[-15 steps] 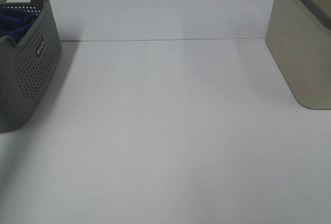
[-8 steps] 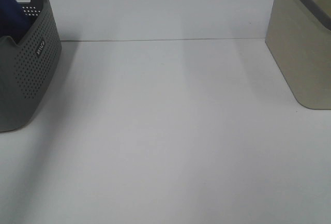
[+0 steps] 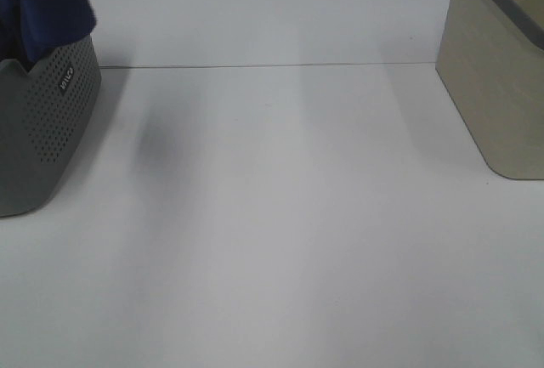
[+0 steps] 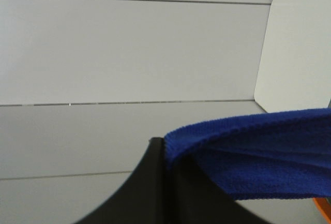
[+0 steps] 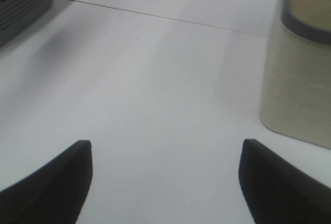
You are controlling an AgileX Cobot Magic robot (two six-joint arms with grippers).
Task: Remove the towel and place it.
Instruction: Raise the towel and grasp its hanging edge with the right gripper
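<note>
Towel point(image 3: 42, 2) update: it's the blue mass way up at 10 o'clock in the overhead view. It hangs above the grey basket point(image 3: 51, 121) and runs down into it. The bottom end is hidden behind the basket wall, so I can't tell if any of it is clear of the rim.

The left gripper point(image 4: 165, 154) is off the top of the overhead shot. Its own camera shows the black fingers pinched tight together on a folded edge of the towel, with the cloth draping away to one side. The grip looks solid to me.

The right gripper point(image 5: 164, 157) is moving well above the bare table point(image 3: 280, 215). Its fingers are spread wide with nothing between them.

So I'd call this the "remove" half, mid-lift, with the placing not started yet.

My guess at the next move: go higher until the tail clears the rim, or it'll drag the basket along. Plush cloth snags easily on those perforated walls. After that, carry it across toward 3 o'clock and lay it on the open table. The beige bin point(image 3: 493, 87) at 2 o'clock is the other candidate, but the task doesn't say which. The free gripper could catch a hanging corner to help spread it flat.
</note>
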